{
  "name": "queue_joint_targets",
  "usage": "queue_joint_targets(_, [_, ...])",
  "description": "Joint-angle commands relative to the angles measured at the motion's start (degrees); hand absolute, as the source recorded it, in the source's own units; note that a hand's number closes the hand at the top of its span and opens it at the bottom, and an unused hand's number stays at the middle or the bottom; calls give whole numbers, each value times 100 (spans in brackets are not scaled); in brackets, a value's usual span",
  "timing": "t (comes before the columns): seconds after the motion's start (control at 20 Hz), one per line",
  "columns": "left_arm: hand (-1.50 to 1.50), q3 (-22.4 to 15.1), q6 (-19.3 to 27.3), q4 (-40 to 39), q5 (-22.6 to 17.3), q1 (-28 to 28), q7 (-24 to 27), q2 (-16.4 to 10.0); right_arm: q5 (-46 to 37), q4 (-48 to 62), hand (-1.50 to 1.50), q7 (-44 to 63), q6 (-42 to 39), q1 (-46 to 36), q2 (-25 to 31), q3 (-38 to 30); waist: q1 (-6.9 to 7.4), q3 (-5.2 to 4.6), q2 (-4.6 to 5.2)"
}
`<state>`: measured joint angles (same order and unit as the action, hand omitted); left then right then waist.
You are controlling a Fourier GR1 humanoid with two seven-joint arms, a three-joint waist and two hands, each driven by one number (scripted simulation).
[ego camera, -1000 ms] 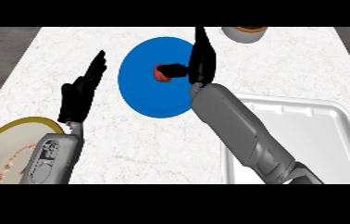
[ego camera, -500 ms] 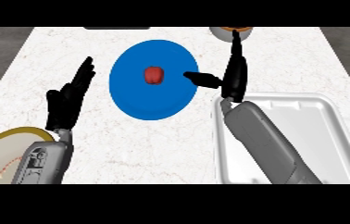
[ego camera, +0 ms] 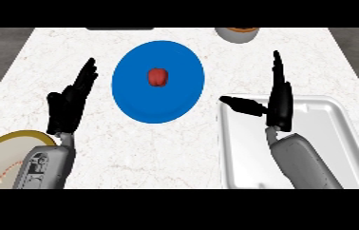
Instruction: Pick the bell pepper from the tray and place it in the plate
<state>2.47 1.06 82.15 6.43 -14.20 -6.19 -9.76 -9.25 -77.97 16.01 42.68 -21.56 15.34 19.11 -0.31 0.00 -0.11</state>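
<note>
A small red bell pepper (ego camera: 157, 77) lies near the middle of the round blue plate (ego camera: 133, 100) on the marble counter. The white tray (ego camera: 322, 129) sits at the lower right with nothing showing in it. My right hand (ego camera: 279, 100) is open over the tray's left rim, fingers straight and pointing away, thumb sticking out to the left. It is well clear of the plate. My left hand (ego camera: 70, 103) rests open to the left of the plate, fingers up.
A yellow-rimmed plate (ego camera: 17, 146) shows at the lower left corner beside my left forearm. A grey bowl (ego camera: 237, 33) with orange inside stands at the far edge, upper right. A dark object (ego camera: 119, 28) lies along the far edge.
My right hand let go of the bell pepper on the blue plate and has drawn back to the right and toward me, over the tray's left edge. The left hand has barely moved.
</note>
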Motion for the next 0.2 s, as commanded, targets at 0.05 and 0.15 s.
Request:
queue_joint_targets(0.05, [0, 154, -138, -200, -61, -37, 199, -56, 427, -178, -150, -509, -638, 339, 202, -778, 23, 0, 11])
queue_joint_targets(0.15, [0, 107, -272, 162, -122, -34, -180, -95, 467, -161, -150, -998, -792, 863, 140, -757, 22, 2, 9])
